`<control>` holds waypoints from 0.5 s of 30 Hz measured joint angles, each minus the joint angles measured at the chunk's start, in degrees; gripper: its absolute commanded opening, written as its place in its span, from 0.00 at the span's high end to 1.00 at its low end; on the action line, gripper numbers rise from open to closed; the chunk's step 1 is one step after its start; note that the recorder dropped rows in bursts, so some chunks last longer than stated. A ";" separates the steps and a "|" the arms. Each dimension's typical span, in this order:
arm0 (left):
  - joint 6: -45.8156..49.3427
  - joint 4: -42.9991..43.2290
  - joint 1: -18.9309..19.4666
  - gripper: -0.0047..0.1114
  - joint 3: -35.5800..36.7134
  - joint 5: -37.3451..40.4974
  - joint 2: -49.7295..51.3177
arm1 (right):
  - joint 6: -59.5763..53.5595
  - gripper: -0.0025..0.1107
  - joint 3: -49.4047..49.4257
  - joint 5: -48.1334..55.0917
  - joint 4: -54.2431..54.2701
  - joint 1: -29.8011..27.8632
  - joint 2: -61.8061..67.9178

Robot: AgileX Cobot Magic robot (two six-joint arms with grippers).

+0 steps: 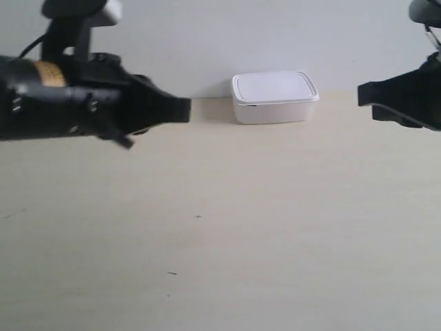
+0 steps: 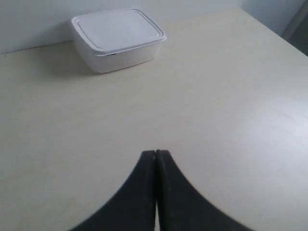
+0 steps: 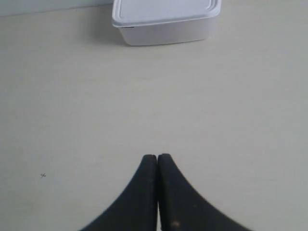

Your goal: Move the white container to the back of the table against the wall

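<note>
At the back of the table [image 1: 241, 207], close by the wall [image 1: 207, 41]: white container [image 1: 274, 96]. Well apart, left gripper [image 2: 155, 155] and right gripper [image 3: 157, 156], both clenched, empty. Judged best: hold clear, or nudge squarely if gapped.

Two grippers, the left gripper [image 2: 155, 153] and the right gripper [image 3: 157, 156], two fingers each. Beyond their fingertips, one white container [image 1: 274, 96] — one table [image 1: 275, 227], one wall [image 1: 207, 41].
</note>
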 measured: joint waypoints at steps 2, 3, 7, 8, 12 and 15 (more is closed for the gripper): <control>-0.35 0.00 0.00 0.96 5.78 -1.87 -6.01 | 0.00 0.98 3.17 0.00 0.68 0.00 -5.79; -0.61 0.00 0.00 0.96 9.45 -3.42 -10.04 | 0.00 0.98 4.79 -0.10 0.98 0.00 -8.80; -0.84 0.00 0.00 0.96 18.52 -7.31 -22.32 | 0.00 0.98 10.16 -0.10 1.41 0.00 -20.75; -0.84 0.00 0.00 0.96 19.96 -7.79 -25.64 | 0.00 0.98 11.06 0.01 1.41 0.00 -23.21; -0.97 0.00 0.00 0.96 25.90 -8.80 -36.96 | 0.00 0.98 15.31 0.61 1.41 0.00 -33.49; -0.97 0.00 0.00 0.96 29.63 -9.01 -43.00 | 0.00 0.98 18.75 1.21 1.45 0.00 -39.54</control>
